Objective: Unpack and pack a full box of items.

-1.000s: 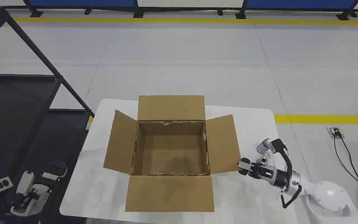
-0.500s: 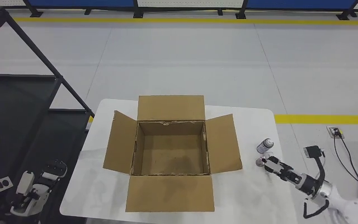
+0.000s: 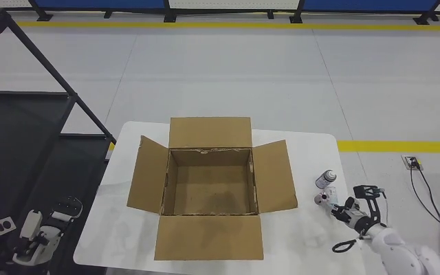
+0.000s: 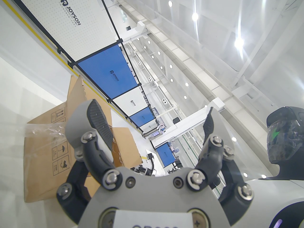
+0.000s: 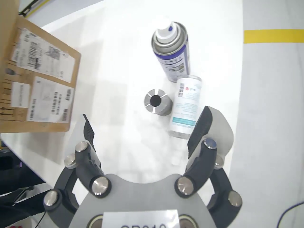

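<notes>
A brown cardboard box (image 3: 210,130) sits in the middle of the white bench (image 3: 302,237) with all four flaps folded outward and its mouth facing up. The flap on the robot's right carries white paper labels (image 5: 45,48) on its outer face. To the right of that flap, near the bench's right edge and apart from the box, three small things are gathered close together. A blue-and-white spray can (image 5: 171,50) stands upright with its white nozzle on top. A grey slotted metal collet (image 5: 158,102) stands on end with its dark bore facing up. The third is a clear plastic bottle with a white label (image 5: 186,105). The bottle's far end lies against the foot of the spray can in the right wrist view, though I cannot tell whether they truly touch, nor whether the bottle lies flat or stands. The collet is just beside the bottle, on the side toward the box. The right claw (image 5: 146,119) hovers above the bench on the robot's side of this cluster, its two fingers spread wide and holding nothing. The finger farther from the box overlaps the near end of the bottle in that view. The left claw (image 4: 152,107) is off the bench at the robot's left, tilted up toward the ceiling, also spread wide and holding nothing, with the box's outer wall beside it. A yellow floor line (image 3: 388,146) runs beyond the bench's right edge.
</notes>
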You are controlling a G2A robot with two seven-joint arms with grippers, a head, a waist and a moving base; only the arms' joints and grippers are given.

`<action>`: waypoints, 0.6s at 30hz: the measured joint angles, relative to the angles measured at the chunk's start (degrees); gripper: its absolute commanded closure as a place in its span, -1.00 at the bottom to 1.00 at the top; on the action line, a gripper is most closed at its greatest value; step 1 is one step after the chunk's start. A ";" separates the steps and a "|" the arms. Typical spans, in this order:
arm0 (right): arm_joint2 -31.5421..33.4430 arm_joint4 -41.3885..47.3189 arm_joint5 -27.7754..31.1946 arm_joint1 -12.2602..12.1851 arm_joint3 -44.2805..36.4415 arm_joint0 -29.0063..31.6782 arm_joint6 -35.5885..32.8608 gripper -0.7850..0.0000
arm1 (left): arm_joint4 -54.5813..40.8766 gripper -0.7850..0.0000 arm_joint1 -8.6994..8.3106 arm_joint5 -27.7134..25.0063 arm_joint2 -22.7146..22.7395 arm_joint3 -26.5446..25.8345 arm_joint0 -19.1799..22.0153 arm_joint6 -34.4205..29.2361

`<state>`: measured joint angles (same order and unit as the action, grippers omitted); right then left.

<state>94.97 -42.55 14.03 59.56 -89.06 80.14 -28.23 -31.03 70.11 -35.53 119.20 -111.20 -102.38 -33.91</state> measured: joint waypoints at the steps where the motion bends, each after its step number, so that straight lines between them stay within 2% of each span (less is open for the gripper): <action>1: -0.67 -0.59 -1.24 0.12 0.49 -0.56 0.64 -1.00 | 0.00 -1.00 0.00 0.00 0.00 0.00 0.00 0.00; 14: -1.72 0.91 -1.04 0.33 1.71 -1.90 0.76 -1.00 | 0.00 -1.00 0.00 0.00 0.00 0.00 0.00 0.00; 18: -2.49 -5.44 -4.18 0.23 1.21 -1.79 3.09 -1.00 | 0.00 -1.00 0.00 0.00 0.00 0.00 0.00 0.00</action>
<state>92.48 -47.99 9.84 59.79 -87.84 78.35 -25.14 -31.03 70.11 -35.53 119.20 -111.20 -102.38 -33.91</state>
